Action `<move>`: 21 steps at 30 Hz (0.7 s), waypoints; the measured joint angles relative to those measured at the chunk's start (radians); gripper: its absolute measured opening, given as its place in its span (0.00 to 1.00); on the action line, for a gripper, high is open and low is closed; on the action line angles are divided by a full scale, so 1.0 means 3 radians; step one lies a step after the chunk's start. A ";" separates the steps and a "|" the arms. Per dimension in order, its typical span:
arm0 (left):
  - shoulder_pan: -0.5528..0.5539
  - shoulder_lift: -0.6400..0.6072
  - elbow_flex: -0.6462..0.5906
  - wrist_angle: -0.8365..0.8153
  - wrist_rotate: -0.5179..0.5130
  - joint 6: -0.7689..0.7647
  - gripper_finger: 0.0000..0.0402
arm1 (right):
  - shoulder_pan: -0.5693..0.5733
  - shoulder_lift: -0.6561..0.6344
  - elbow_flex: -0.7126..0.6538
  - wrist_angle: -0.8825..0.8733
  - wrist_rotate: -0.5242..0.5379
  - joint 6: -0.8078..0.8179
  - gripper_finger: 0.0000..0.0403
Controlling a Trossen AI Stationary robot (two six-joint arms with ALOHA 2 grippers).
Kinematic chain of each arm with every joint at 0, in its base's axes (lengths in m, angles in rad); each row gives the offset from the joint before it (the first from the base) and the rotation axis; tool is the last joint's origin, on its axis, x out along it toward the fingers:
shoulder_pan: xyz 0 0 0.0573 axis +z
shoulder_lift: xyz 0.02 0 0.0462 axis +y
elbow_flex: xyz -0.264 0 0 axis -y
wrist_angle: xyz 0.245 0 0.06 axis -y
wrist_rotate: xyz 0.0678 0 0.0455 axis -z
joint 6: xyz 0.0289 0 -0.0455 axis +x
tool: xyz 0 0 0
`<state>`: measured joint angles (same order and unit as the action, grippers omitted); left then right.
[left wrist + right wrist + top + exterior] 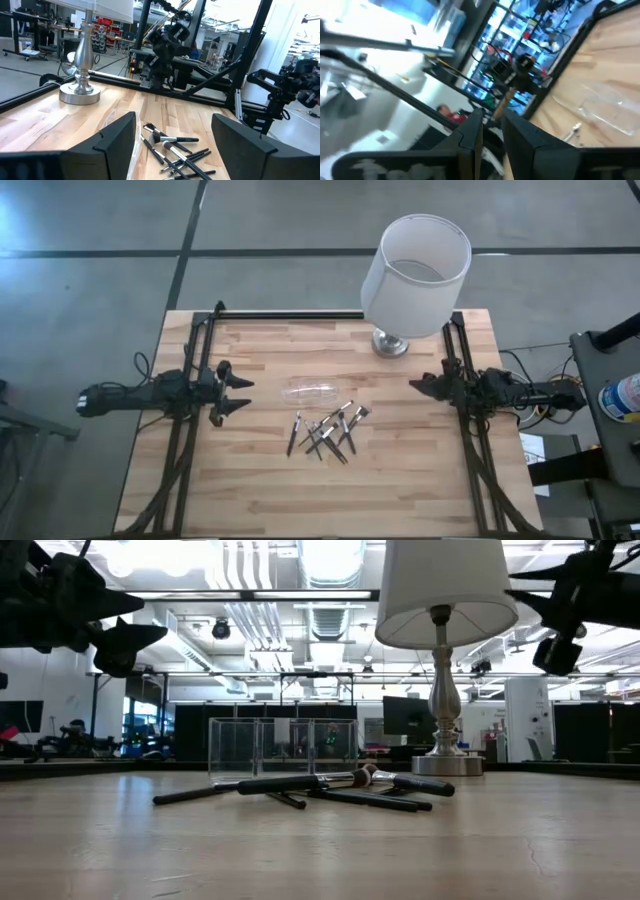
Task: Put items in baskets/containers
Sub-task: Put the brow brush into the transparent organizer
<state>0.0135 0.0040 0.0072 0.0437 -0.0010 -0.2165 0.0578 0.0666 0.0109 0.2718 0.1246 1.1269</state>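
Several thin brush-like sticks (325, 432) with silvery shafts and dark ends lie in a loose pile on the wooden table's middle; they also show in the low view (330, 785) and the left wrist view (175, 150). A small clear plastic tray (312, 391) stands on the table just beyond the pile, and shows in the low view (283, 745) too. My left gripper (240, 393) hovers open and empty, left of the tray. My right gripper (418, 385) hovers right of the pile, its fingers close together and empty.
A lamp with a white drum shade (415, 275) stands on its metal base (390, 342) at the table's far right, well to the right of the tray and behind it. Black frame rails (190, 380) run along both table sides. Bare wood lies near the front edge (320, 500).
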 joint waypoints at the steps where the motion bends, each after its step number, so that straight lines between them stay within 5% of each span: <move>1: 0.0001 0.0000 0.0000 0.0000 0.0000 0.0000 0.63 | 0.0002 0.0068 0.0000 -0.0032 -0.0001 0.0128 0.17; 8: 0.0000 0.0001 -0.0001 0.0010 0.0000 -0.0026 0.63 | 0.0025 0.1115 0.0252 -0.0363 0.0315 0.0615 0.20; 16: -0.0003 0.0004 -0.0001 0.0786 -0.0017 -0.2861 0.63 | 0.0025 0.2704 0.1460 -0.1871 0.0536 0.0945 0.24; 18: -0.0003 -0.0003 -0.0001 0.0947 -0.0035 -0.3221 0.63 | 0.0025 0.3102 0.1747 -0.2215 0.0413 0.0927 0.25; 21: -0.0005 0.0003 -0.0001 0.0960 -0.0228 -0.3075 0.63 | 0.0050 0.3624 0.2115 -0.2488 0.0046 0.0870 0.26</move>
<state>0.0120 0.0048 0.0071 0.3317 -0.0693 -1.1391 0.0727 1.1537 0.6453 -0.4746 0.1385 1.3878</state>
